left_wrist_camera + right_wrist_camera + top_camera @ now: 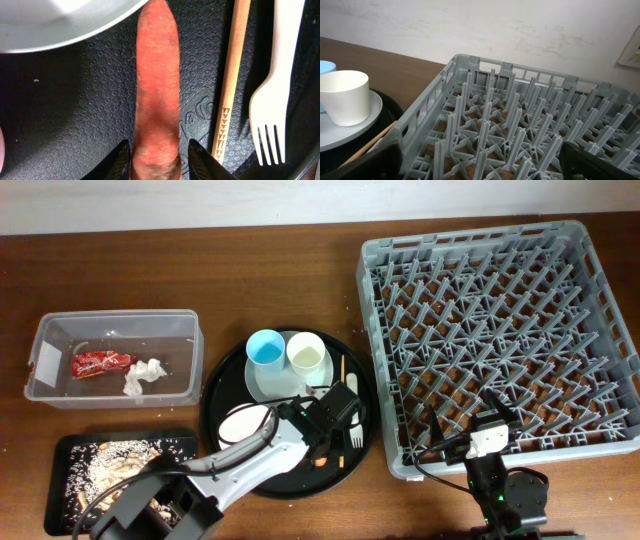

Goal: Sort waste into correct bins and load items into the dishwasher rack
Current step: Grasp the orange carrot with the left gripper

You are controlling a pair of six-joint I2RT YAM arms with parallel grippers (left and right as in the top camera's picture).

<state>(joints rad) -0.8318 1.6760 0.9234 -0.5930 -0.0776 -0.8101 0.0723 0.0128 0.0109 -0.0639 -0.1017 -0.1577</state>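
In the left wrist view the orange carrot (157, 85) lies on the round black tray (65, 110). My left gripper (159, 160) is closing, with one finger on each side of the carrot's near end. A wooden chopstick (231, 75) and the white fork (272, 100) lie right of it. The white bowl (243, 423), plate (270, 385), blue cup (266, 347) and cream cup (306, 354) stand on that tray. My right gripper (470, 425) is open and empty over the front edge of the grey rack (500, 310), which also fills the right wrist view (520, 115).
The clear tub (45, 330) at the left holds the red wrapper (98, 363) and the white tissue (143, 375). The shallow black tray (70, 445) at the front left holds the food scraps (110, 460).
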